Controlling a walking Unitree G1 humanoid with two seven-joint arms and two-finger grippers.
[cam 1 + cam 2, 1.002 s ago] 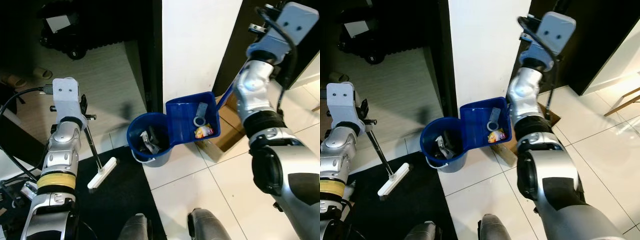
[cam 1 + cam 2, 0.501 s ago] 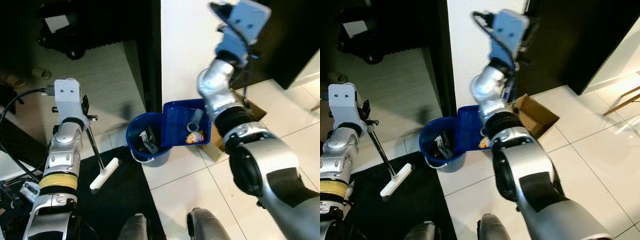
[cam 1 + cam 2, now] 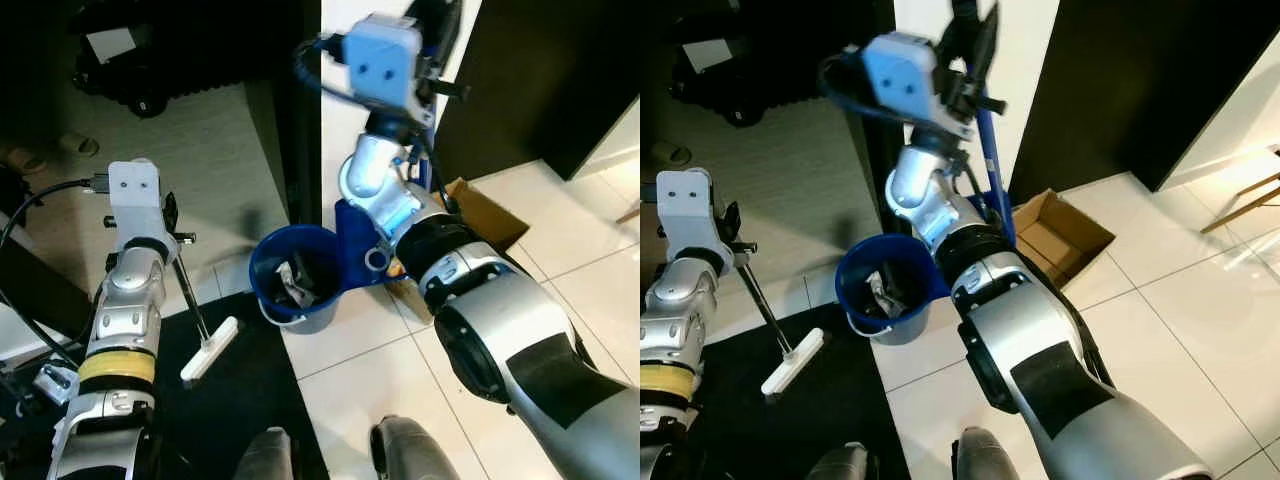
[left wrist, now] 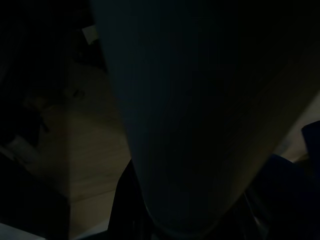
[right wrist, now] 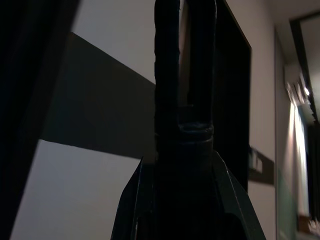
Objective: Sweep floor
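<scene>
Right gripper [image 3: 975,25] clenched high on blue dustpan handle [image 3: 990,160], dustpan [image 3: 360,245] tipped over blue bin [image 3: 293,290]. Left gripper [image 3: 170,235] clasped broom [image 3: 195,320] on floor's dark mat [image 3: 240,400].

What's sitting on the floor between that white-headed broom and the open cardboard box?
The round blue plastic bucket holding rubbish, with the tilted blue dustpan at its rim, seen in both eye views.

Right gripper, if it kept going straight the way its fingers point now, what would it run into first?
The right gripper points up and away, shut on the dustpan handle. Along its fingers, the wrist view shows the white wall with a dark doorway beside it. Probably the wall first, though depth is unclear.
</scene>
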